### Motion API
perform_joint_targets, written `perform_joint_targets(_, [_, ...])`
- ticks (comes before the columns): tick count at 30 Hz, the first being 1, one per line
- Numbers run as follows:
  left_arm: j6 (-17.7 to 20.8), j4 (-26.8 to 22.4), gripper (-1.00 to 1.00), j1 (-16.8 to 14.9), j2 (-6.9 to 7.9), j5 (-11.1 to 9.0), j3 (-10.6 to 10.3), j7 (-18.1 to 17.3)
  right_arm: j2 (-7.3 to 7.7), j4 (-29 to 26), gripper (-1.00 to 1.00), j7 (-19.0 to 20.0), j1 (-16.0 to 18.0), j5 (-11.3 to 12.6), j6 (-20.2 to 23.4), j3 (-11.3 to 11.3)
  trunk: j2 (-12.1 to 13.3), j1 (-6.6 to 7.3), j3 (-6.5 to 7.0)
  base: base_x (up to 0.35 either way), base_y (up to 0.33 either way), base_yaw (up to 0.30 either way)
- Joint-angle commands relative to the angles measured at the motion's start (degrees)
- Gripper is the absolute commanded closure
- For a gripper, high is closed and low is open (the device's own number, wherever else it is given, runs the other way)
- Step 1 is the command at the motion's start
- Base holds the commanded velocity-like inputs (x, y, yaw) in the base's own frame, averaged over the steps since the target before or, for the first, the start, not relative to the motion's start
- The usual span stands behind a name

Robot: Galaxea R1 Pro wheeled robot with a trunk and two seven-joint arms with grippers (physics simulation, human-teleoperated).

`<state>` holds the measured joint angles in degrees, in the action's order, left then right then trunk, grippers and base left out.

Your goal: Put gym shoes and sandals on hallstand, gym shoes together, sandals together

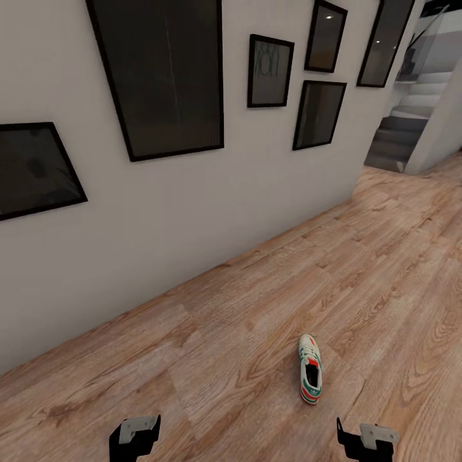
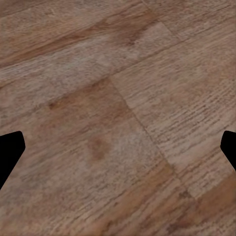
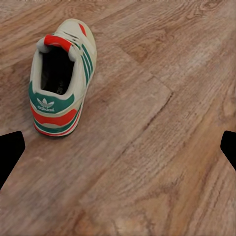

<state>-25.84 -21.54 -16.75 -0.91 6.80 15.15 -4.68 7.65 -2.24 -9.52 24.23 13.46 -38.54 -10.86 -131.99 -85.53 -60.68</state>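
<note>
We see white low-top gym shoe, green stripes, red-orange heel, upright on light-brown wood-plank floor, ahead of right claw. Both claws spread, empty; left claw over bare planks; right likely lining up pickup.

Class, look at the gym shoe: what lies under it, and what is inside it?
The gym shoe stands on the corridor floor. Its opening is dark and shadowed, but a dark insole with printed lettering can be made out, and nothing else inside.

White-green gym shoe upright on corridor floor

Matt wood-grain plank corridor floor, smooth white gym shoe with green stripes, glossy black-framed pictures
</note>
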Motion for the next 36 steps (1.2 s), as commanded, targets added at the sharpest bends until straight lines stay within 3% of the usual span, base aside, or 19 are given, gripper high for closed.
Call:
perform_joint_targets(1, [-0.17,0.00,-1.00,-0.03,-0.05,0.59,0.49,-0.25,-0.01,-0.09,-1.00,-0.24,0.02,0.27,-0.10,-0.55,-0.02,0.01,-0.04,0.000,0.000,0.000])
perform_joint_targets(11, [-0.17,0.00,-1.00,-0.03,-0.05,0.58,0.49,-0.25,-0.01,-0.06,-1.00,-0.33,0.02,0.25,-0.09,-0.48,-0.02,0.01,-0.02,0.000,0.000,-0.021])
perform_joint_targets(20, [-0.17,0.00,-1.00,-0.03,-0.05,0.51,0.49,-0.26,-0.01,-0.04,-1.00,-0.33,0.02,0.25,-0.10,-0.47,-0.02,0.01,0.00,0.011,0.000,-0.246])
perform_joint_targets(26, [-0.17,0.00,-1.00,-0.03,-0.14,0.58,0.42,-0.32,-0.01,-0.04,-1.00,-0.33,0.02,0.25,-0.12,-0.47,-0.02,0.01,0.00,0.260,0.000,-0.263])
perform_joint_targets(36, [-0.17,0.00,-1.00,-0.03,-0.14,0.59,0.45,-0.33,-0.01,-0.04,-1.00,-0.33,0.02,0.25,-0.12,-0.47,-0.02,0.01,0.00,0.332,0.018,-0.038])
